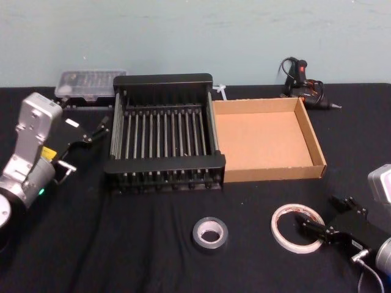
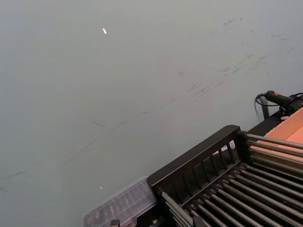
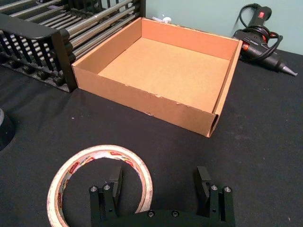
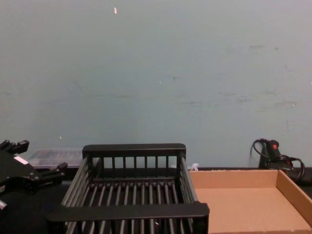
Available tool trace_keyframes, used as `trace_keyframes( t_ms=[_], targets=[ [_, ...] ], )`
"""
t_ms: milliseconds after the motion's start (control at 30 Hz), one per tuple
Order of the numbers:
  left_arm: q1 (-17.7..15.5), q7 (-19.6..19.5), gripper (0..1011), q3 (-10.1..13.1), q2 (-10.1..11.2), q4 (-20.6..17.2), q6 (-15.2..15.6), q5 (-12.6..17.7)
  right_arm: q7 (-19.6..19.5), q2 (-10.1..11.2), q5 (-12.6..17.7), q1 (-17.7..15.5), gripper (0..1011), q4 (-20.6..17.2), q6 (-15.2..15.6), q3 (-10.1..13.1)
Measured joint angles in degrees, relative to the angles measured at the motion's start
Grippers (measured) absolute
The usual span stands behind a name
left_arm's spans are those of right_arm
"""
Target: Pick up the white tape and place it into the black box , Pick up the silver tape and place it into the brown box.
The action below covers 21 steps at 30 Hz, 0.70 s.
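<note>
Robot test bench in a lab or workshop room. Flat table draped in black cloth (image 1: pixel 153 256), pushed against a bare pale blue-green painted wall (image 4: pixel 156 73) carrying scuffs and smears. Bench clutter along the back edge: a black glue gun with red switch and coiled cord (image 1: pixel 302 82), and a clear plastic compartment case of small parts (image 1: pixel 88 84). Staged props: black slatted plastic crate (image 1: pixel 162 162), shallow tan cardboard tray (image 1: pixel 263 174). No household furnishings.
</note>
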Motion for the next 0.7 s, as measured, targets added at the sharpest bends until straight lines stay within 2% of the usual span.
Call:
trace_keyframes(
  t_ms=[267,700],
  targets=[
    [0.0,0.0,1001,0.0,0.0,0.0,0.0,0.0,1.0,-0.7,-0.9,-0.4,1002,0.2,0.1,0.8],
    [0.0,0.0,1001,0.0,0.0,0.0,0.0,0.0,1.1,-0.6,-1.1,-0.4,1002,0.2,0.0,0.8]
  ],
)
